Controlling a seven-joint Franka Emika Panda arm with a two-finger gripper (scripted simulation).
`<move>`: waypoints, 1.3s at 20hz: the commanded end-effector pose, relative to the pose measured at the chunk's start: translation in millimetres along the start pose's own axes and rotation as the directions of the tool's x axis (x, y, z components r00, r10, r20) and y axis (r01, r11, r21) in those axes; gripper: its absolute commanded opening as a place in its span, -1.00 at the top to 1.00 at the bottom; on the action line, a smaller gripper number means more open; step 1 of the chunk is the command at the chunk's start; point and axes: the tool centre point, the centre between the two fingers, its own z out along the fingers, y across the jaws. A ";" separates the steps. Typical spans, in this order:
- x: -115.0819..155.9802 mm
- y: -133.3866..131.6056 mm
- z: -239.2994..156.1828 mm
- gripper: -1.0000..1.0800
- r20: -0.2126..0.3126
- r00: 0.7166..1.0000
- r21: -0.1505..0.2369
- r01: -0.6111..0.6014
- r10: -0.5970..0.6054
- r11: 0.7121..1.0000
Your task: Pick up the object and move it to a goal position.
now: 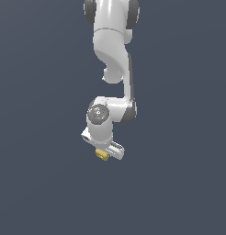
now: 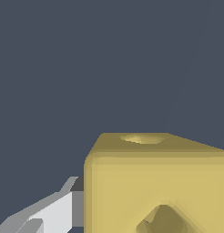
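Exterior view: white arm (image 1: pixel 115 50) hangs down from the frame's top edge against a flat dark blue-grey ground (image 1: pixel 36 183). Wrist section bends back toward the exterior view's left; round grey cap with a small green dot (image 1: pixel 97 113) faces the camera.

Tool (image 1: pixel 107 152) sits at the arm's lowest point, tilted, its white body running down toward the exterior view's right. Cube (image 1: pixel 102 154) shows as a small yellow block directly under the tool body, touching it, much smaller than the tool. Dark round hole visible on the face turned to the camera. Only part of the cube is visible; the rest is hidden by the tool.

Wrist view: cube (image 2: pixel 155 182) fills a large share of the frame, very close to the lens. Rounded edges. One shallow round recess on the upward face, one deeper dark hole on the near face, cut off by the frame edge. One white-and-grey finger (image 2: pixel 54 211) lies flat against the cube's side, touching it. Opposite finger out of frame.

Tool state: clamped on the cube, judged from finger contact and the cube's seat under the tool body. No shadow or contact with the ground visible below the cube.
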 end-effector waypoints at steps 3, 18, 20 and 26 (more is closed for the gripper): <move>0.5 -0.1 0.1 1.00 -0.001 1.000 0.000 0.000 0.000 1.000; -12.1 -24.9 -8.0 1.00 -0.001 1.000 0.000 0.000 0.000 1.000; -19.1 -38.7 -12.6 1.00 -0.001 1.000 0.000 0.000 0.000 1.000; -47.9 -97.0 -31.5 1.00 -0.001 1.000 0.000 0.000 0.000 1.000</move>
